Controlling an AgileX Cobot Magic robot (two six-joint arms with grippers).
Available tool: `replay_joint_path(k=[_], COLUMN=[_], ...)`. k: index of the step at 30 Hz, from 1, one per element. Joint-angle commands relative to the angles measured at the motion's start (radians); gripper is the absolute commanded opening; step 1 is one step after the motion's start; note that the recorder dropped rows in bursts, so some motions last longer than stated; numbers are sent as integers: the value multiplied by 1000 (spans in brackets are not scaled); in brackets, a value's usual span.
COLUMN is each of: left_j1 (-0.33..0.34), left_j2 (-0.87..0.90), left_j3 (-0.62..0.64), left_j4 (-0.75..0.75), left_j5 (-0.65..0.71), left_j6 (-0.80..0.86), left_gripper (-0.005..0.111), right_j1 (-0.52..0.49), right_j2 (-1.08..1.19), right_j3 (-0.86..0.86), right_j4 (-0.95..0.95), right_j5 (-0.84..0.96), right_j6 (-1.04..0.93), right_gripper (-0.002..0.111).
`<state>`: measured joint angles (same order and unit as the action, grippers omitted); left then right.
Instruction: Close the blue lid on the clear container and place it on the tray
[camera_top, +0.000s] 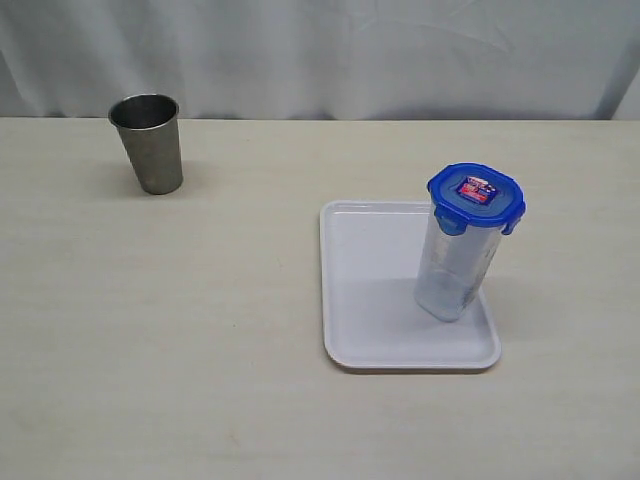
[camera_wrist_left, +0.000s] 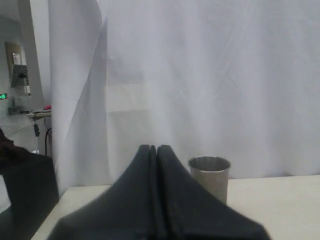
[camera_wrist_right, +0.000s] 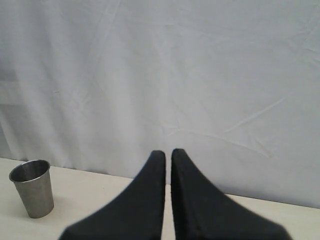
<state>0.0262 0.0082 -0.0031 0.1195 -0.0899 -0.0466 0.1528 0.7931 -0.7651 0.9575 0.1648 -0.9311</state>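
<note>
The clear container (camera_top: 455, 270) stands upright on the tray (camera_top: 370, 300), toward its right side, with its base inside the low rim. The blue lid (camera_top: 477, 193) sits on top of it, sticker facing up. The flaps that show look folded down against the wall, though whether they are fully snapped cannot be told from here. Judged from this, both parts of the task look done.

Neither arm shows in the exterior view. The left gripper (camera_wrist_left: 156, 150) has its jaws pressed together with nothing between them and faces the white curtain (camera_wrist_left: 210, 75). The right gripper (camera_wrist_right: 167, 155) is closed too, only a thin slit between its fingers, and it holds nothing. A metal cup (camera_top: 148, 142) stands well apart from the tray, at the far left of the table (camera_top: 200, 330).

The container looks empty, so probably light, and being tall and narrow it would likely tip at a sideways knock. Its wall seems stiff but smooth plastic, so likely slippery. If it needed moving, the safer hold would be around the body just under the lid, where the rim and flaps would stop it sliding down through the fingers. Gripping a flap risks popping it open
</note>
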Motion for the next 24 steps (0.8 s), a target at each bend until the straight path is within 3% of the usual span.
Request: replay_joint_path(k=[1, 7, 24], left_j1=[19, 19, 19], left_j2=[-8, -8, -8], left_j3=[3, 3, 3], left_j4=[3, 3, 1], left_j5=[75, 418, 418], left_j6=[-3, -3, -3], left_gripper=[0, 0, 0], right_j1=[1, 1, 13], right_j2=[-4, -4, -2], right_j3=[3, 3, 3], right_j4=[2, 2, -17], right_j5=[-7, -7, -40], right_j6=[3, 3, 0], right_gripper=[4, 4, 4])
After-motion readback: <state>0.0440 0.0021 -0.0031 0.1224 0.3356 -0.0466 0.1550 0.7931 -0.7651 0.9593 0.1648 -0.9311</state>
